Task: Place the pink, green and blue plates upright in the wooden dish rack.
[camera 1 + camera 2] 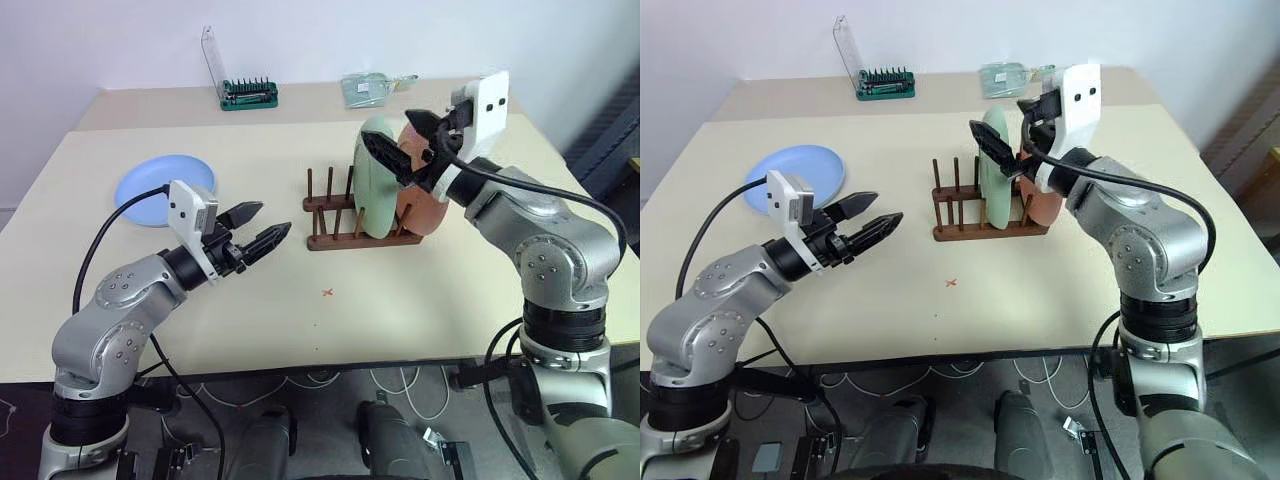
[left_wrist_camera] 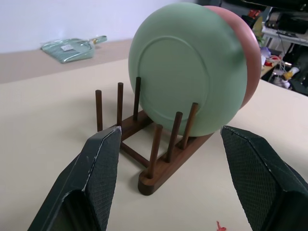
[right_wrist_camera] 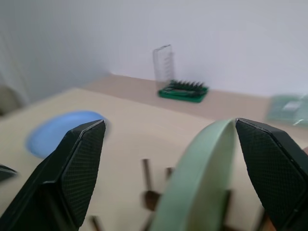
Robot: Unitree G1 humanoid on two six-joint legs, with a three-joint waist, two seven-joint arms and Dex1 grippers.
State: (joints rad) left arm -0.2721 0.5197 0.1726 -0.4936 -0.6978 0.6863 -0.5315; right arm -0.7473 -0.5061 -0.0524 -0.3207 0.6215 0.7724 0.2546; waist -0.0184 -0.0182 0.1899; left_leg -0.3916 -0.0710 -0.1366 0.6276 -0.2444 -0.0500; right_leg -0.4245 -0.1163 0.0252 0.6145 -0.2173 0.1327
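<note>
Open right gripper (image 1: 405, 148) — green plate (image 1: 372, 180) rim

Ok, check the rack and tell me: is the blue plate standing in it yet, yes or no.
No, the blue plate lies flat on the table, well apart from the wooden dish rack, which holds the green plate and pink plate.

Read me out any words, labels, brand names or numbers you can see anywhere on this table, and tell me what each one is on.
No text can be read.
The clear packet at the far edge of the table has a pale label, too blurred to read.
The green tool case shows no legible marking.
The plates and the wooden rack are plain.
</note>
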